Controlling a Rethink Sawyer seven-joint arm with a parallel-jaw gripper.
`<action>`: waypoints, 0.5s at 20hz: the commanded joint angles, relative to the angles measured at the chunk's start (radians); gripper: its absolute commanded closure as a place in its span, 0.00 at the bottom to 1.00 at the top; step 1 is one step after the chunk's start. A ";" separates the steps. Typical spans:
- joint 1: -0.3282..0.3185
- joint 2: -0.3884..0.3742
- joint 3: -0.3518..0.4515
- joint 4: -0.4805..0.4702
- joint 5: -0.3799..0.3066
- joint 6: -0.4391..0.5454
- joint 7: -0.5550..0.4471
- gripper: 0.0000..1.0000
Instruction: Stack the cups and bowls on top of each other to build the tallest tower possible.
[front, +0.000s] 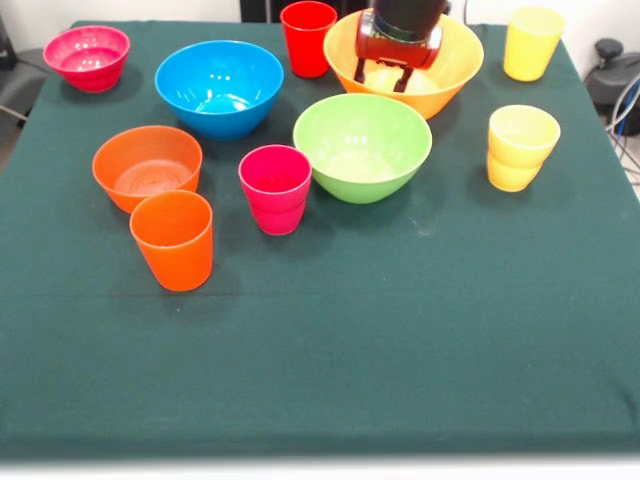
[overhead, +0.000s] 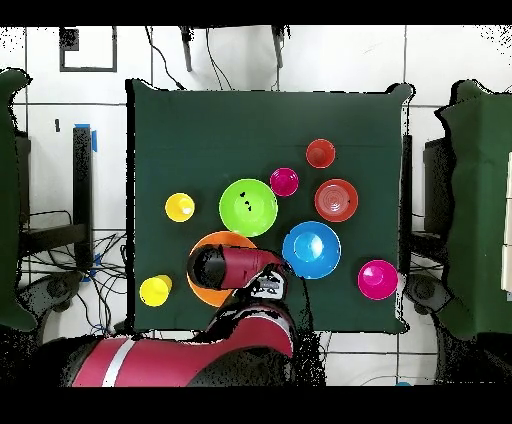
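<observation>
My gripper (front: 381, 76) hangs open over the very large yellow bowl (front: 450, 70) (overhead: 212, 292) at the far side, fingertips (front: 403, 82) just inside its rim, holding nothing. In front of it stands the green bowl (front: 362, 145) (overhead: 248, 207). The blue bowl (front: 219, 88) (overhead: 311, 250), orange bowl (front: 147, 165) (overhead: 336, 200) and magenta bowl (front: 86, 57) (overhead: 377, 279) lie to the left. A red cup (front: 308, 38), magenta cup (front: 275, 188) (overhead: 284, 181), orange cup (front: 172, 238) (overhead: 320, 153) and two yellow cups (front: 532, 42) (front: 521, 147) stand apart. Nothing is stacked into a tower.
Everything rests on a dark green cloth-covered table (front: 400, 340). In the overhead view my red arm (overhead: 240, 330) covers the table edge beside the yellow bowl and hides the red cup. Cables and chairs surround the table.
</observation>
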 joint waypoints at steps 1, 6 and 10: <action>0.026 -0.114 0.061 0.025 0.039 0.068 0.167 0.00; 0.060 -0.153 0.050 0.030 0.064 0.117 0.193 0.00; 0.071 -0.161 0.045 0.028 0.075 0.137 0.194 0.00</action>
